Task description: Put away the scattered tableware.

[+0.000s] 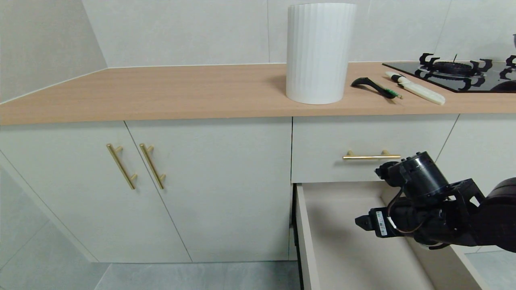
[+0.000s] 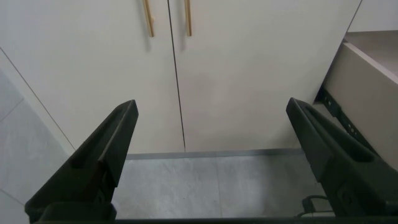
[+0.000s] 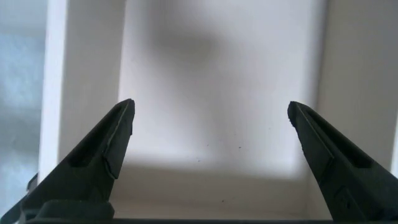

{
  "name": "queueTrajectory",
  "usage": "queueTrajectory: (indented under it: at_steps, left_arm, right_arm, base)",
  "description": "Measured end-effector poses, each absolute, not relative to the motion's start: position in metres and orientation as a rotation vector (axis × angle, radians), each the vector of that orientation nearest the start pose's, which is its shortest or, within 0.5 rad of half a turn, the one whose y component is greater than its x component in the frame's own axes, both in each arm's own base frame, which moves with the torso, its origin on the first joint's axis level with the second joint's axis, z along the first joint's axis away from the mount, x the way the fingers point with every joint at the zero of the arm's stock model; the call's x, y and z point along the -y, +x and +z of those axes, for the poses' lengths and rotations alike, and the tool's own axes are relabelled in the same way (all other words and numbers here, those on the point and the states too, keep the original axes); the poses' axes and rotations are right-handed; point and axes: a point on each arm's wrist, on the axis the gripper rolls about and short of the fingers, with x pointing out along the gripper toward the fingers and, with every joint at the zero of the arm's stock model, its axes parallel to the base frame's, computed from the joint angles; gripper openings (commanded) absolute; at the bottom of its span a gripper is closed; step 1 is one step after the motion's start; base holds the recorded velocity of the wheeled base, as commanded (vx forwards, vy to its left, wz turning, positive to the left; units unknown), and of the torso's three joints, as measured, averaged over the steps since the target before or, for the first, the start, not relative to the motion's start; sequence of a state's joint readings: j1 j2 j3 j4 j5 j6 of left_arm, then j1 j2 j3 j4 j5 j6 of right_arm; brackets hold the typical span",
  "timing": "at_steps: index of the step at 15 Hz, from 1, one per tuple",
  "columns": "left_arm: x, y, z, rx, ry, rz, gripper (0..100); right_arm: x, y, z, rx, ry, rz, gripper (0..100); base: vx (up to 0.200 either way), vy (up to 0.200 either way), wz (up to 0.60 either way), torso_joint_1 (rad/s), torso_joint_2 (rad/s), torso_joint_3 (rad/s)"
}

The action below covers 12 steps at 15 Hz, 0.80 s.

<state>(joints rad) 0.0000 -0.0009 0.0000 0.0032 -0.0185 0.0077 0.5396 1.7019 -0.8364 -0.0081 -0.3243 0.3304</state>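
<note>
countertop (image 1: 161, 92) bears one canister (image 1: 318, 52), one knife (image 1: 417, 93), perhaps one ladle (image 1: 375, 87).

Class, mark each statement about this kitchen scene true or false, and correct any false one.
1. The lower drawer is pulled open. True.
2. The right gripper is shut on a utensil. False: it is open and empty, above the drawer.
3. The black spoon lies inside the drawer. False: it lies on the countertop, beside the white knife.
4. The white ribbed container stands upright on the countertop. True.
5. The left gripper is open. True.
</note>
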Motion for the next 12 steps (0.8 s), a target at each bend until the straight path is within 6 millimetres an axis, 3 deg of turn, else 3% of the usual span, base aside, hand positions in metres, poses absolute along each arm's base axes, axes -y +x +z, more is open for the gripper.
queueTrajectory:
  at_steps: [6,12]
  left_arm:
    - [0.0004,-0.0228,0.0752,-0.002,0.008,-0.019,100]
    - [0.0004,-0.0228,0.0752,-0.002,0.008,-0.019,100]
  right_arm:
    - [-0.1339,0.2418,0.1384,-0.786,-0.046,0.051,100]
    - [-0.1331,0.2411,0.1397,-0.780,-0.046,0.047,100]
  base:
    - [0.000,0.000,0.00,0.000,0.00,0.000]
    - [0.000,0.000,0.00,0.094,-0.34,-0.275]
